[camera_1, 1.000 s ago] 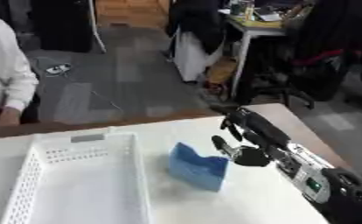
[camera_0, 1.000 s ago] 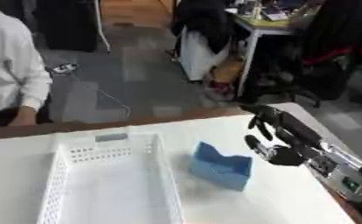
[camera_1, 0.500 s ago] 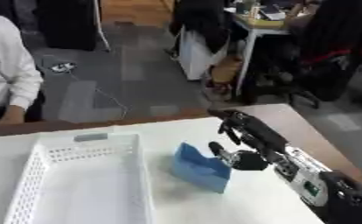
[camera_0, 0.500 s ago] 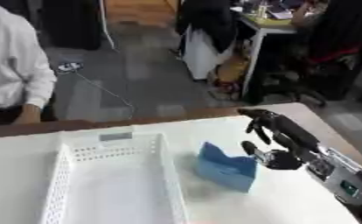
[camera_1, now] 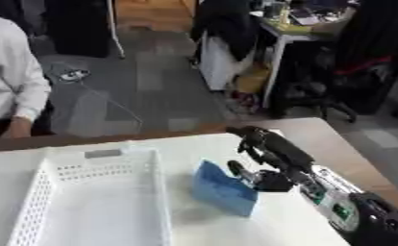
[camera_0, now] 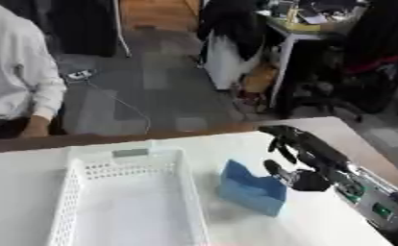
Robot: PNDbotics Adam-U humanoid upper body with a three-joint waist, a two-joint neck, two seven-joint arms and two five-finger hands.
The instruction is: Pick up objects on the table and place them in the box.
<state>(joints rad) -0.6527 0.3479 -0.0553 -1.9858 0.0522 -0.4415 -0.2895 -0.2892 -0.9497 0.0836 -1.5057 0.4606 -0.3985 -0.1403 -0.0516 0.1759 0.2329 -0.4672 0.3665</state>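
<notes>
Right hand [camera_0: 307,161], fingers spread, is above blue object [camera_0: 251,188].

White basket [camera_0: 74,192] near end cut off by bottom edge; scene blurred.

At frame centre the object [camera_0: 251,187] sits on the table [camera_0: 17,168], just right of the box [camera_0: 131,202], with the right hand [camera_0: 307,161] above its right side.
</notes>
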